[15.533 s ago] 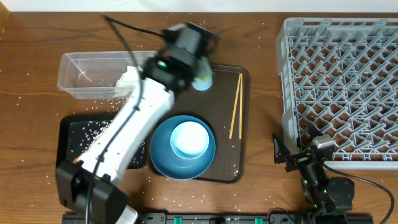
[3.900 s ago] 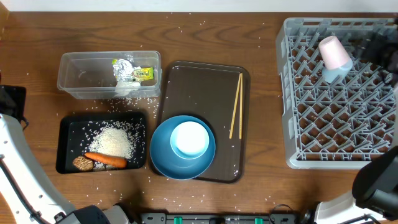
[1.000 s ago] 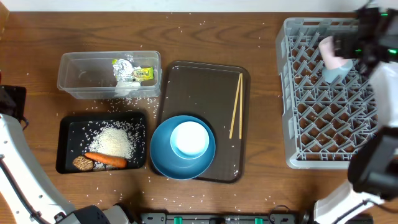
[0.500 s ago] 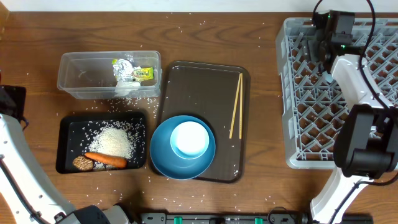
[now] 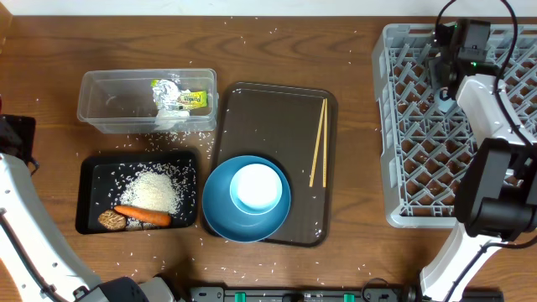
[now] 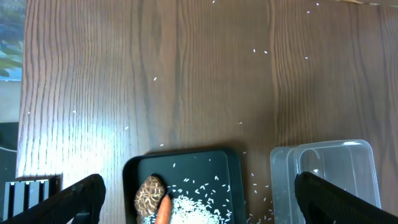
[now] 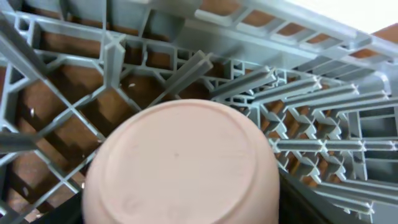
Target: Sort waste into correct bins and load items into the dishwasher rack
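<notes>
pink cup [image 7: 180, 165] | upturned, base facing up | in dishwasher rack [image 7: 249, 79]

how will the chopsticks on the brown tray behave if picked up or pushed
The chopsticks look thin and stiff, probably light. Lying flat on the brown tray, they may slide or roll if nudged. One could slip from a pinch.

A robotics test bench staged as a dish-clearing station is indicated: a wood-grain surface [image 5: 277, 50] is flanked by a left arm [image 5: 18, 218] and a cabled right arm [image 5: 491, 109], and on it are set a grey dishwasher rack [image 5: 419, 176], brown serving tray [image 5: 268, 126], clear tub [image 5: 101, 105] and black tray [image 5: 94, 180].
</notes>
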Robot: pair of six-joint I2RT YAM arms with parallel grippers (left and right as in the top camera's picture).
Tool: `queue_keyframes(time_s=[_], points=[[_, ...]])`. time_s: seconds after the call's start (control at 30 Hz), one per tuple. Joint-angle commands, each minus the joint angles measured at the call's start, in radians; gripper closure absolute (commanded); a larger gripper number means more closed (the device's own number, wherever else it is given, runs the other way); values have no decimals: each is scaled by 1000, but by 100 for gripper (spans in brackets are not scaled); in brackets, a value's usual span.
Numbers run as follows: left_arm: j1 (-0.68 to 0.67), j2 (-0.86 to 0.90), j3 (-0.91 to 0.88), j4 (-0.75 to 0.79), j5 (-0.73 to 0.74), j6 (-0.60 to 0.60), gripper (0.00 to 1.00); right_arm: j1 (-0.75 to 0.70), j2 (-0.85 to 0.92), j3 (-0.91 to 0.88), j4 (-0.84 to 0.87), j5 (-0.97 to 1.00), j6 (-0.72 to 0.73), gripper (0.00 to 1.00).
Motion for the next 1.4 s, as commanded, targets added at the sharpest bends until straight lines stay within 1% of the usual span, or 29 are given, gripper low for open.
queue_keyframes(time_s=[0.0, 0.13, 0.33, 0.57, 0.67, 0.9, 1.2, 1.37], points=[[5, 2, 5, -3, 3, 2, 2, 1, 8, 9, -6, 2, 44, 37], [5, 2, 5, -3, 3, 2, 2, 1, -17, 26, -15, 29, 89, 43], [5, 2, 5, -3, 3, 2, 2, -33, -143, 39, -11, 28, 119, 42], [5, 2, 5, -3, 3, 2, 2, -152, -246, 39, -17, -5, 126, 42], [5, 2, 5, -3, 3, 2, 2, -218, -247, 39, -41, -30, 126, 41], [5, 2, 5, -3, 3, 2, 2, -344, -212, 37, -107, -267, 197, 39], [5, 2, 5, -3, 3, 2, 2, -354, -145, 36, -159, -343, 213, 36], [5, 2, 5, -3, 3, 2, 2, -348, -130, 34, -179, -342, 231, 32]])
